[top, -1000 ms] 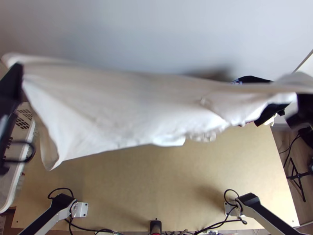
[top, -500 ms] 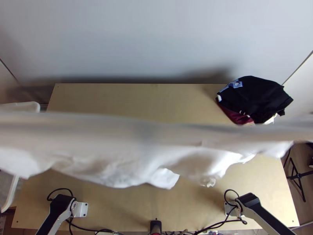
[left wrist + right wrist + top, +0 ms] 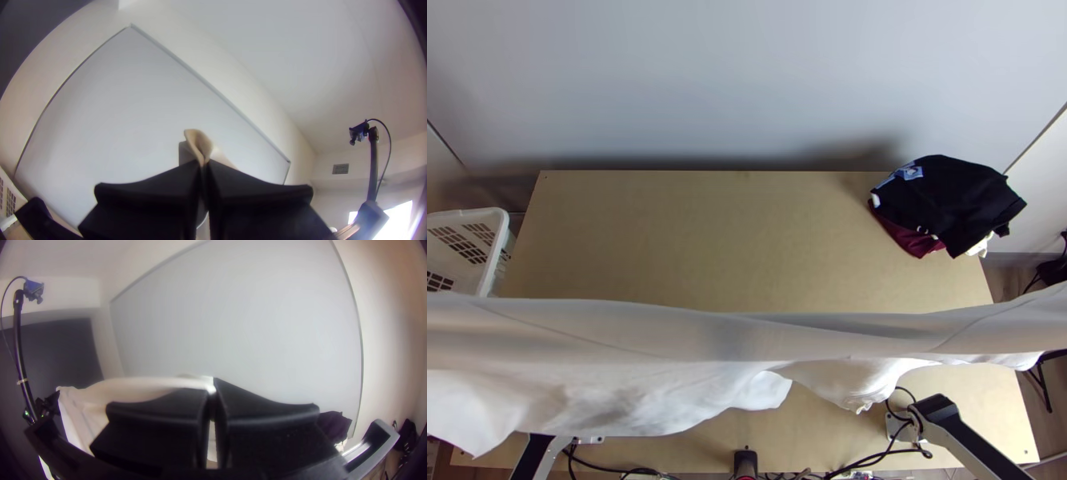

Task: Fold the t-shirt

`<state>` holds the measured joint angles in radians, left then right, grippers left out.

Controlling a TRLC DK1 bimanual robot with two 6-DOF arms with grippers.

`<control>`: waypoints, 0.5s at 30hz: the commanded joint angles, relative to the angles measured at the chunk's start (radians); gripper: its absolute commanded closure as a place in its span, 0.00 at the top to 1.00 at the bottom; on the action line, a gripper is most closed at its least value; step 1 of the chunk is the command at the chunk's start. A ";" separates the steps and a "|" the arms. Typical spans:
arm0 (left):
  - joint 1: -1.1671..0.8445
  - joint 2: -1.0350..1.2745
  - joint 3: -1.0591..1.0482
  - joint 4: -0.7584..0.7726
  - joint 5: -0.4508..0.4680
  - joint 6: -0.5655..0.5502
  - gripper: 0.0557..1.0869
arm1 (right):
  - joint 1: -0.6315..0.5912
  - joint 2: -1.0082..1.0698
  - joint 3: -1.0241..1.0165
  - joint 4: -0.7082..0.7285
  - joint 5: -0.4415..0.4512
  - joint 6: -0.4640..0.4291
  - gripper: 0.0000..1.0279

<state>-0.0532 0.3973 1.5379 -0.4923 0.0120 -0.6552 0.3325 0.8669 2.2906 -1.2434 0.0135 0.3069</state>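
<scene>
1. Left pincer (image 3: 203, 166) has its two black fingers pressed together on a pinch of the t-shirt, and a small tuft of pale cloth pokes up past the tips.
2. Right pincer (image 3: 211, 395) is closed on cloth too. From its wrist view, the white fabric stretches away to the other pincer, which grips the far end.
3. That t-shirt (image 3: 659, 344) is white, held up by its two ends and spanning the near half of the bench (image 3: 739, 240) from side to side in the top view, running past both edges.
4. Its upper part is a long, fairly smooth band, drawn tight, sagging just a little, with a greyish shade near the middle. Faint seam lines curve across it towards both ends.
5. Below the band the cloth gets messier: brighter white, rumpled and hanging in soft folds, the bottom edge uneven. One pointed corner droops at the left, a rounded flap hangs near the middle, and a puckered bit dangles right of that. It's not folded flat anywhere I can see; whether it brushes the bench, I can't tell.
6. At the bench's far right corner sits a crumpled heap, black clothing (image 3: 959, 200) over something dark red (image 3: 911, 240). A white plastic basket (image 3: 497, 248) stands by the left side.
</scene>
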 commanded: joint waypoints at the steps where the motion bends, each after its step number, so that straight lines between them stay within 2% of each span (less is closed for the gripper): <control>1: 0.018 -0.008 -0.021 0.001 0.011 -0.014 0.04 | 0.007 0.035 -0.019 -0.002 0.002 -0.006 0.03; 7: 0.019 0.025 -0.205 0.147 0.026 0.008 0.04 | -0.003 0.078 -0.244 0.231 0.005 -0.063 0.03; 10: 0.013 0.051 -0.343 0.288 0.031 0.057 0.04 | -0.004 0.110 -0.385 0.381 0.006 -0.092 0.03; 15: 0.013 0.150 -0.492 0.501 0.031 0.103 0.04 | -0.012 0.224 -0.536 0.555 0.003 -0.111 0.03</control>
<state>-0.0391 0.4545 1.2423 -0.2203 0.0338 -0.6071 0.3283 0.9821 1.9594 -0.9031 0.0219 0.2302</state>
